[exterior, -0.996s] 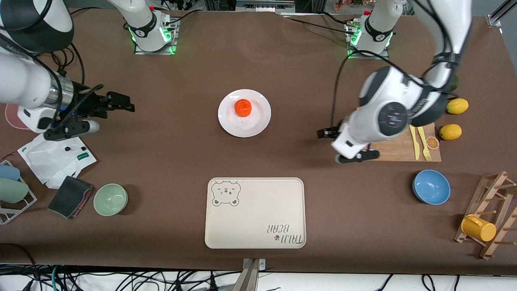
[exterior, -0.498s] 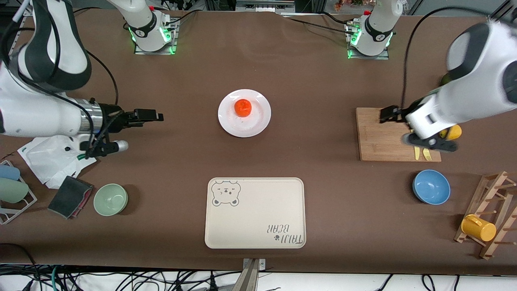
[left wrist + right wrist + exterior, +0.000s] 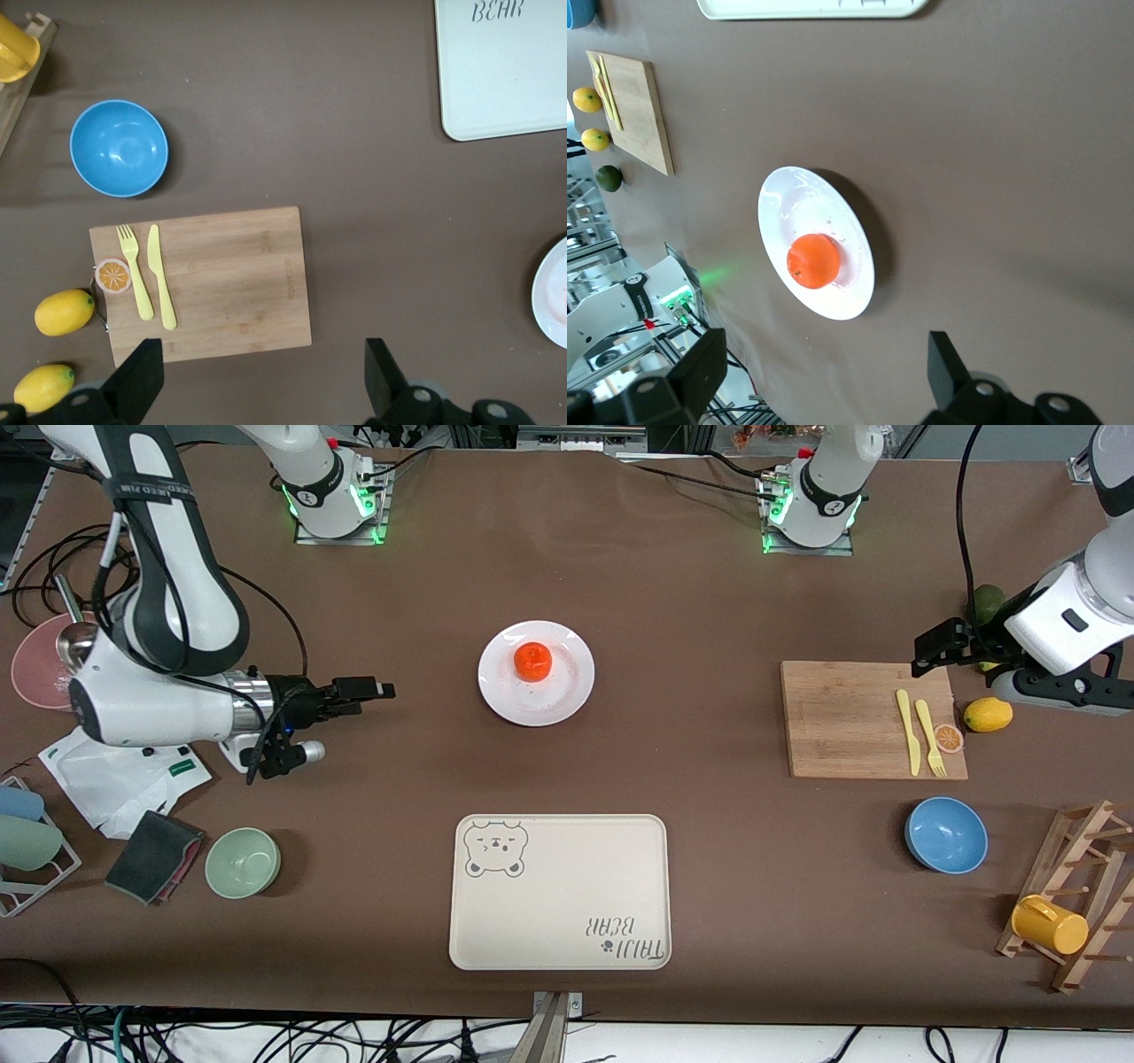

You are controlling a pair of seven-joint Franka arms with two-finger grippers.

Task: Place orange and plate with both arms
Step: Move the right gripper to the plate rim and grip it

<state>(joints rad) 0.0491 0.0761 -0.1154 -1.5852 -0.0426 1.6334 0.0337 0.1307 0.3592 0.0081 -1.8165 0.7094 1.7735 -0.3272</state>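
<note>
The orange (image 3: 532,662) sits on the white plate (image 3: 556,696) in the middle of the table. Both show in the right wrist view, the orange (image 3: 813,261) on the plate (image 3: 790,199). My right gripper (image 3: 376,689) is open and empty, high over the bare table beside the plate toward the right arm's end; its tips (image 3: 824,372) point at the plate. My left gripper (image 3: 928,652) is open and empty over the corner of the wooden cutting board (image 3: 842,717). In the left wrist view (image 3: 263,381) only the plate's edge (image 3: 554,297) shows.
A cream bear-printed tray (image 3: 558,890) lies nearer the front camera than the plate. The board holds a yellow knife, fork and an orange slice (image 3: 948,737); lemons (image 3: 987,714) lie beside it. A blue bowl (image 3: 945,834), green bowl (image 3: 243,862), white bag (image 3: 115,775) and cup rack (image 3: 1072,903) stand around.
My right gripper has moved over the table toward the plate. My left arm has swung away from the middle to the cutting board's corner near the lemons. Orange and plate have not moved.
</note>
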